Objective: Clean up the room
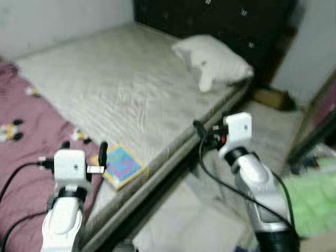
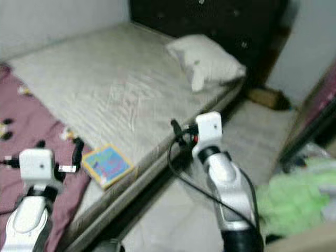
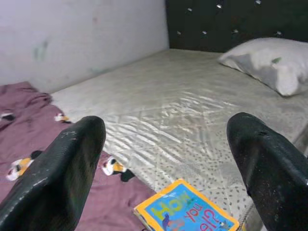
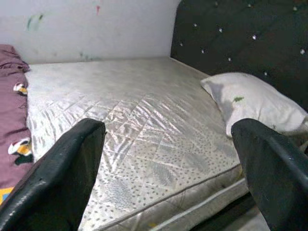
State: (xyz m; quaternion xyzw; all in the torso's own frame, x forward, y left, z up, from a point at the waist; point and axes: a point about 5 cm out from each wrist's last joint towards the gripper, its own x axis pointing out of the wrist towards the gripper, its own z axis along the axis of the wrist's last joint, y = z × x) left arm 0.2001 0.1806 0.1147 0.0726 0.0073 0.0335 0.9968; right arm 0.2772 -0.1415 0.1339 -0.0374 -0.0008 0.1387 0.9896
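Cream quilted mattress (image 1: 121, 89): lying bare across the bed, serving as the landmark for everything else.
Book: a thin picture book with a blue cover and yellow border (image 1: 119, 166) is lying flat on the mattress, at its near edge, just beside the blanket.
Blanket: a mauve blanket with cartoon prints (image 1: 26, 152) is covering the mattress on its left side, rumpled.
Pillow: a white pillow (image 1: 212, 60) is sitting at the far right corner of the mattress, against the dark tufted headboard (image 1: 220, 18).
Left gripper (image 3: 168, 159): hovering above the near edge of the mattress, fingers spread wide apart, holding nothing; the book is lying just beyond the fingertips (image 3: 82, 139).
Right gripper (image 4: 168, 159): hanging off the mattress's right side, over the floor, pointing toward the bed; its black fingers (image 4: 72, 154) are spread wide too, gripping nothing.
Green cloth (image 2: 294, 197): heaped on the floor, well apart from the mattress, to its right.
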